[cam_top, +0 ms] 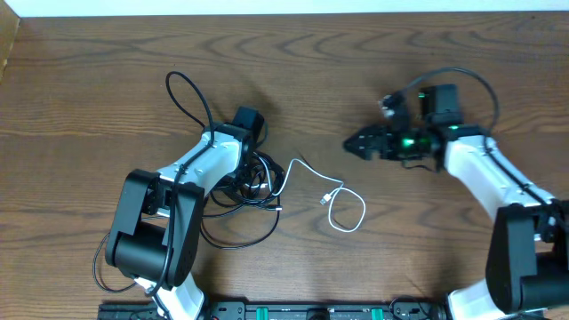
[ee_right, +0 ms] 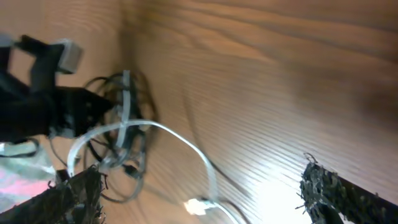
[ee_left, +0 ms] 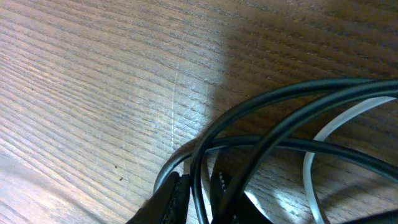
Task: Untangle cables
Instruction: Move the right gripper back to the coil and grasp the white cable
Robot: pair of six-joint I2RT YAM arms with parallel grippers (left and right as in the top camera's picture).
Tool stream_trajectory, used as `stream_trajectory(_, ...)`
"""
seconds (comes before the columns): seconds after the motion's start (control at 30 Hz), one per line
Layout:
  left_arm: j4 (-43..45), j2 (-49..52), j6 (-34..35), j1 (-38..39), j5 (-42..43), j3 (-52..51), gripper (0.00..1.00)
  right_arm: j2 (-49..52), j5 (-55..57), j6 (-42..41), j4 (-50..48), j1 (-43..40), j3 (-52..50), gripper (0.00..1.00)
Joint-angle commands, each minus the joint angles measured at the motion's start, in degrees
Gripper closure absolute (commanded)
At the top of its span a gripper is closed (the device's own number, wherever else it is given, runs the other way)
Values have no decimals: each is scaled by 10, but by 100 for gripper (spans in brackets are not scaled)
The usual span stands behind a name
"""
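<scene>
Pinching a black cable (ee_left: 196,180) of the tangle (cam_top: 253,182), the left fingers (ee_left: 171,199) stand nearly closed, while the wide-open, empty right fingers (ee_right: 329,193) hover right of the white cable (cam_top: 320,174).

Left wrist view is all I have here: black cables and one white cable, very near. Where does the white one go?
Observer: The white cable leaves the tangle of black cables toward the right arm's side and ends in a loose loop, lying free on the table.
Operator: Is the right claw already on it?
Observer: No. The right claw is open, apart from the white cable, and holds nothing.
</scene>
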State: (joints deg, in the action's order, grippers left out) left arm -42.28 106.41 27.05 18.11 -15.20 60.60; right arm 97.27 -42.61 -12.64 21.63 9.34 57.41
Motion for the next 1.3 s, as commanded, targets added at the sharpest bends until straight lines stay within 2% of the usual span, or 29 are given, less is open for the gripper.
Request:
stream_trajectory(0.0,6,32,5,2,32,-23,80,5,-39,-88,-35,45,8,1)
stream_trajectory(0.1,6,32,5,2,32,-23,80,5,-71,-97,-60,84,8,1)
stream_trajectory(0.27,6,32,5,2,32,-23,80,5,-60,-126,-82,148,8,1)
stream_trajectory(0.5,5,32,5,2,32,-23,80,5,118,-304,-73,223,7,1)
stream_trajectory(0.67,5,32,5,2,32,-23,80,6,181,-359,-73,260,7,1)
stream_trajectory(0.7,5,32,5,2,32,-23,80,6,191,-366,-73,267,7,2)
stream_trajectory(0.8,5,32,5,2,32,-23,80,6,202,-393,-78,285,7,16)
stream_trajectory(0.87,5,32,5,2,32,-23,80,6,204,-401,-87,296,7,22)
stream_trajectory(0.93,5,32,5,2,32,-23,80,6,217,-416,-90,305,7,34)
stream_trajectory(1.03,5,32,5,2,32,-23,80,7,240,-441,-90,317,7,42)
stream_trajectory(1.13,3,32,5,2,32,-23,80,12,263,-461,-90,328,7,48)
stream_trajectory(1.27,3,32,5,2,32,-23,80,32,283,-471,-110,340,7,48)
